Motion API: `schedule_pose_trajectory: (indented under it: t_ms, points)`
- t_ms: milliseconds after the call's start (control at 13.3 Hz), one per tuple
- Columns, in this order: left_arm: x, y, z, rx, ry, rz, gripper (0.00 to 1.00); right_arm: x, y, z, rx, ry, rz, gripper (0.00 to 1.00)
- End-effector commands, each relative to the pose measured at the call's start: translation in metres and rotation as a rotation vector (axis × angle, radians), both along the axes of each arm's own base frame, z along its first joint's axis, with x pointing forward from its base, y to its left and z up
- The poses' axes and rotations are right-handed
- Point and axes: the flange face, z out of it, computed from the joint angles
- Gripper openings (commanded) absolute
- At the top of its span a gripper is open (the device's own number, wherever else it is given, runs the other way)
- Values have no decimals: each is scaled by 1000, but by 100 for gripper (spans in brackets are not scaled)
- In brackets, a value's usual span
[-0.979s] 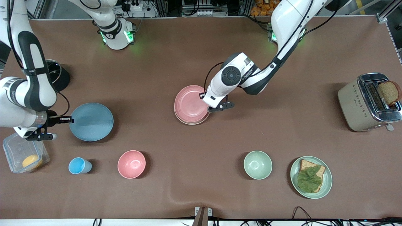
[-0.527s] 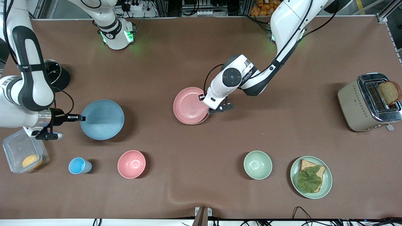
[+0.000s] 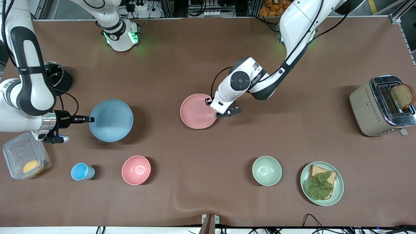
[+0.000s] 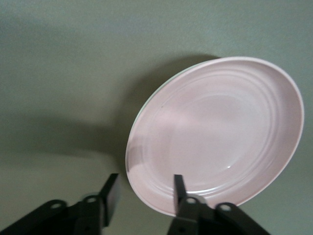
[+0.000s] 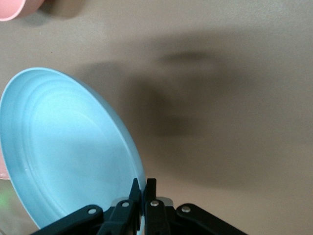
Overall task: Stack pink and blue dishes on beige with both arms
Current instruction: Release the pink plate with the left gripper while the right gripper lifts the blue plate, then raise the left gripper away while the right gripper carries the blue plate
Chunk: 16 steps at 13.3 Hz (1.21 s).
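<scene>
Covering your work area is a brown table mat (image 3: 201, 162), w/ cables and metal frame rails along the arms' base edge. Your right gripper (image 3: 87, 119) pinches the blue plate (image 3: 111, 120) by its rim, lifted over the mat. Your left gripper (image 4: 145, 192) has fingers spread astride the pink plate (image 3: 197, 111) rim; plate lies mid-table on the beige plate, almost hidden.

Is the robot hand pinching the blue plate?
Touching. The right wrist view shows the right gripper with its fingers squeezed shut on the rim of the blue plate, with no gap on either side.
</scene>
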Motion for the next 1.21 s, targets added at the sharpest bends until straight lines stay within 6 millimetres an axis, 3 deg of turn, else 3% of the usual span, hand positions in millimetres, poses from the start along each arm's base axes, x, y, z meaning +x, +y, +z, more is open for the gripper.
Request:
schedule_pose_trajectory:
  t_ms: [0, 226, 452, 678, 829, 979, 1130]
  points:
    - [14, 4, 22, -9, -34, 32, 100, -4, 4, 4, 27, 14, -29, 0]
    - [43, 43, 88, 13, -102, 77, 100, -4, 29, 4, 55, 48, -41, 0]
    - [68, 104, 150, 129, -180, 92, 100, -13, 85, 9, 76, 84, 7, 0]
    - [80, 162, 201, 259, -265, -26, 100, -31, 186, -6, 92, 29, 85, 0]
    - [86, 204, 236, 298, -290, -75, 100, -40, 238, -17, 100, 32, 41, 0]
    - [80, 230, 264, 329, -283, -122, 100, -61, 286, -27, 99, 25, -15, 0]
    - [72, 242, 291, 354, -270, -141, 100, -79, 329, -27, 83, 17, -52, 0]
